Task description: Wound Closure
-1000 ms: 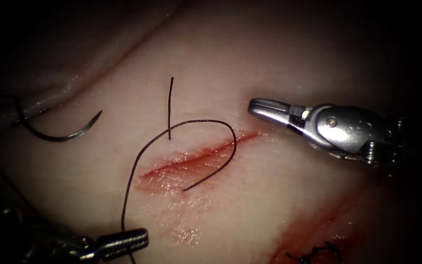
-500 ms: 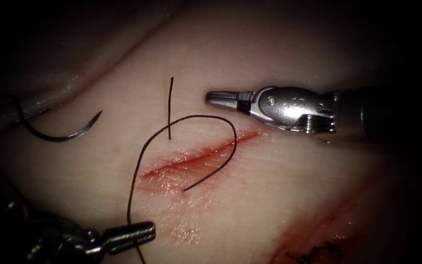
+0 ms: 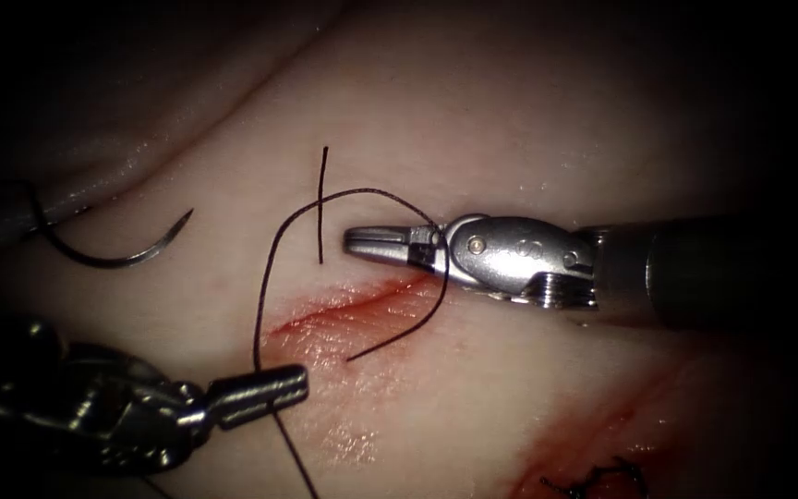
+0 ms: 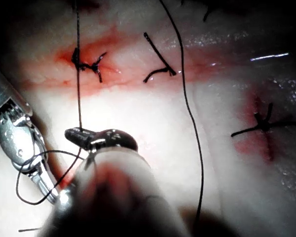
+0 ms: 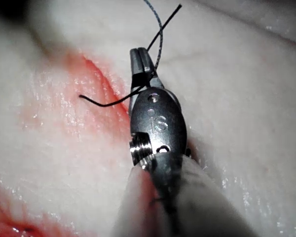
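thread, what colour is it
Dark, near black, plain; thread shows best in the endoscope view against the pale tissue.

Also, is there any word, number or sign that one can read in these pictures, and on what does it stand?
"IS" (uncertain, could be digits): engraved on the metal body of the right tool, right wrist view. The same marks are too small to read in the endoscope view.
No other text.
The left tool is shut on the thread; the right tool, shut, holds nothing; the needle lies free on the tissue, left of the cut.
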